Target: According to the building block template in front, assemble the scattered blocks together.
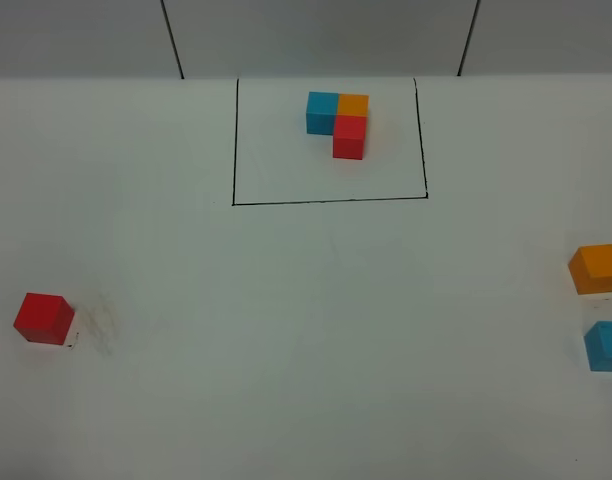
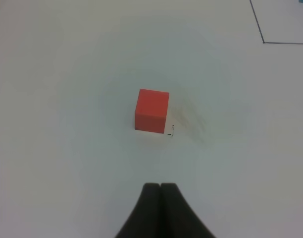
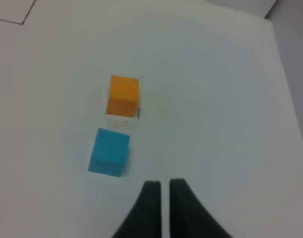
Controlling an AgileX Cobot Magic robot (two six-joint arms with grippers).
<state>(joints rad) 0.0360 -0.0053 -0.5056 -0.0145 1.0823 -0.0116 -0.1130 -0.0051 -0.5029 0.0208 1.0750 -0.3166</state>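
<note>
The building block template (image 1: 338, 122) is an L of blue, orange and red cubes inside a black drawn frame (image 1: 331, 201) at the far middle of the table. The scattered red cube (image 1: 43, 318) sits at the left edge; in the left wrist view the red cube (image 2: 151, 110) lies ahead of my left gripper (image 2: 160, 185), which is shut and empty. The scattered orange cube (image 1: 597, 268) and blue cube (image 1: 607, 346) sit at the right. In the right wrist view the orange cube (image 3: 123, 94) and blue cube (image 3: 109, 151) lie ahead of my right gripper (image 3: 164, 182), whose fingers are almost together with a narrow slit, empty. Neither gripper shows in the high view.
The white table (image 1: 316, 330) runs from the frame to the near edge. A corner of the black frame shows in the left wrist view (image 2: 263, 41) and in the right wrist view (image 3: 23, 22). The table's right edge (image 3: 285, 74) runs well to the right of the orange and blue cubes.
</note>
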